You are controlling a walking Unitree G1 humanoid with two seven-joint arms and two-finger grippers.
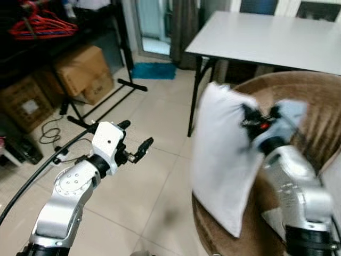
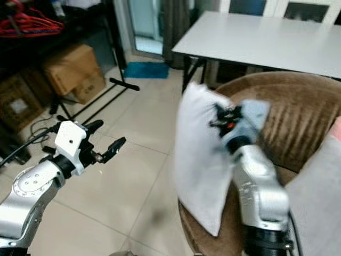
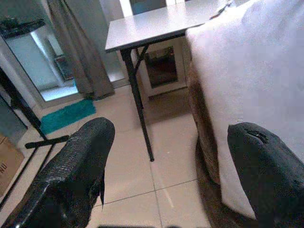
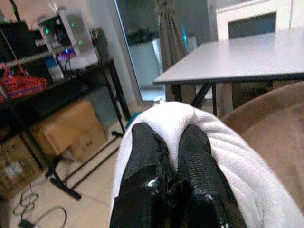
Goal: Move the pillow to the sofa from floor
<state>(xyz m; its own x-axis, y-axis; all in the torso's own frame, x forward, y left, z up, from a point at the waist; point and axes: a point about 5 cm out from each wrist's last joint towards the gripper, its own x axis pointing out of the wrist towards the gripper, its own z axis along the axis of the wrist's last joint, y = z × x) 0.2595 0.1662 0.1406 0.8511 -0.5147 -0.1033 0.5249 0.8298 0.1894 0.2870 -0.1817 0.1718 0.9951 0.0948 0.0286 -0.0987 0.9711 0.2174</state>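
Fingers of the right gripper (image 4: 173, 156) are pinched tight together on the upper edge of the white rectangular fabric pillow (image 1: 224, 160), squeezing a fold of cloth between them. From where I stand, the pillow hangs upright from that grip, its lower corner down over the front rim of the round brown upholstered sofa (image 1: 303, 101); whether that corner touches the cushion I cannot tell. The pillow is off the pale tiled floor (image 1: 154, 176) and sits at about three o'clock in the head view.

The left gripper (image 1: 133, 145), at about nine o'clock, is raised over the tiles with its two black fingers (image 3: 76, 166) spread wide apart, holding and touching nothing; the pillow's flat face lies beyond them.

Behind the sofa, at one o'clock, stands a grey rectangular folding table (image 1: 266, 37). Brown cardboard boxes (image 1: 80, 69) and a black metal rack (image 1: 122, 58) are at ten o'clock, a teal floor mat (image 1: 153, 70) at twelve.
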